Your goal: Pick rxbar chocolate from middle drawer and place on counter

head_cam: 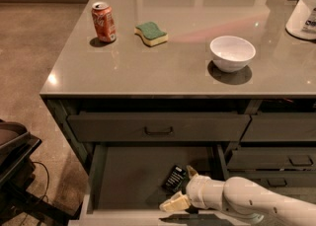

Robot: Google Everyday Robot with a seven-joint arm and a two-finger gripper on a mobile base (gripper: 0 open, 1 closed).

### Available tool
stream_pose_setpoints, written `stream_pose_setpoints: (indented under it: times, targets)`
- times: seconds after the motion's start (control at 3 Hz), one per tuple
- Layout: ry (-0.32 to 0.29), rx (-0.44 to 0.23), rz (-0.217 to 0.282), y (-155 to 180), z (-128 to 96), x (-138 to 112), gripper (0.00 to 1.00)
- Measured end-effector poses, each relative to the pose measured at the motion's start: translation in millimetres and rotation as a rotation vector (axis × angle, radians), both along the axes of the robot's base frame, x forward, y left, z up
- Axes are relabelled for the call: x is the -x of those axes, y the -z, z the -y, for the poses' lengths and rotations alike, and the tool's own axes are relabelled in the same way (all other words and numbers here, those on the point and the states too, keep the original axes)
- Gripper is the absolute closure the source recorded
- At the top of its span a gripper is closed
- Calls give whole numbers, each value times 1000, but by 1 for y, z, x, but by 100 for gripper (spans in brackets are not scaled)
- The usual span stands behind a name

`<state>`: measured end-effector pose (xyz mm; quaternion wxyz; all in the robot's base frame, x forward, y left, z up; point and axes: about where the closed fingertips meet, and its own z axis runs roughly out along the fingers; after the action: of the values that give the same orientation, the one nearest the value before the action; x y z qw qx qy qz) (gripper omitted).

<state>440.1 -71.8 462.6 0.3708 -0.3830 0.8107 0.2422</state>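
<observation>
The rxbar chocolate (174,178) is a small black wrapper lying on the floor of the open middle drawer (133,178), near its right side. My gripper (180,187) reaches in from the lower right on a white arm, low over the drawer. Its fingers are spread: one cream fingertip (170,204) sits at the drawer's front edge and the other (191,171) is just right of the bar. The bar lies beside the jaws, not held. The counter (187,47) spreads above, glossy grey-brown.
On the counter stand a red soda can (103,21), a green-and-yellow sponge (151,33), a white bowl (232,53) and a white container (303,10) at the far right. A closed top drawer with handle (158,130) is above the open one. Dark equipment (15,161) stands at left.
</observation>
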Motion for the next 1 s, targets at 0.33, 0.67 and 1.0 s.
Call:
stream_pose_setpoints:
  times: [0.33, 0.67, 1.0]
  targets:
    - [-12, 14, 10, 13, 6, -14, 0]
    - [-30, 40, 46, 26, 16, -40, 0]
    - [-9, 81, 52, 42, 32, -62, 0]
